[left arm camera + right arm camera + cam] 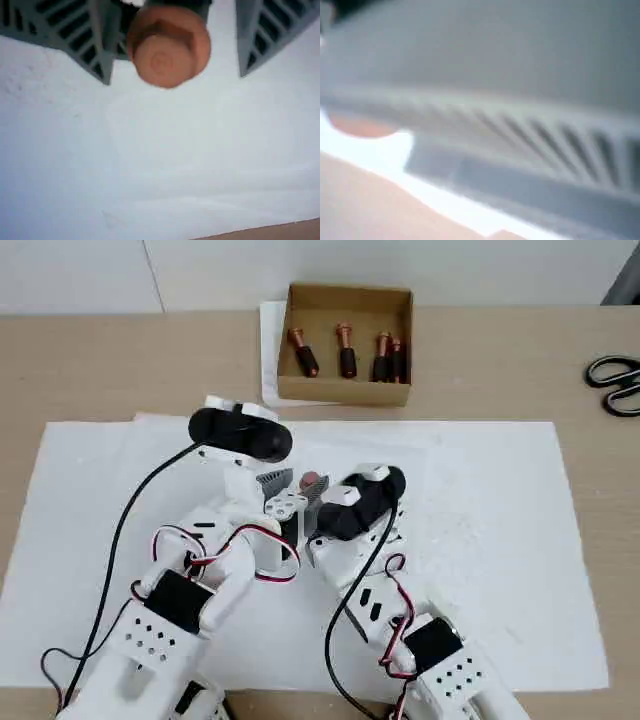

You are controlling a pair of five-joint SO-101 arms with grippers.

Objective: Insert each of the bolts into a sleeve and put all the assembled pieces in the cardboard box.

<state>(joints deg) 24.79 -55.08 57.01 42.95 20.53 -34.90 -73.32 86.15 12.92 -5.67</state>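
A copper bolt [311,480] sits over the white paper at mid-table, where both arms meet. In the left wrist view its round head [167,47] faces the camera. My left gripper [173,77] is open, one grey finger on each side of the head with a gap on both sides. My right gripper [322,505] is close against the bolt from the other side, and its own blurred view shows a patch of copper [360,127]. The cardboard box [345,392] at the back holds several bolts in dark sleeves. My right gripper carries the bolt.
A large white paper sheet [500,540] covers the table in front of the box. Scissors [615,380] lie at the far right edge. The arms' cables [130,530] trail toward the near edge.
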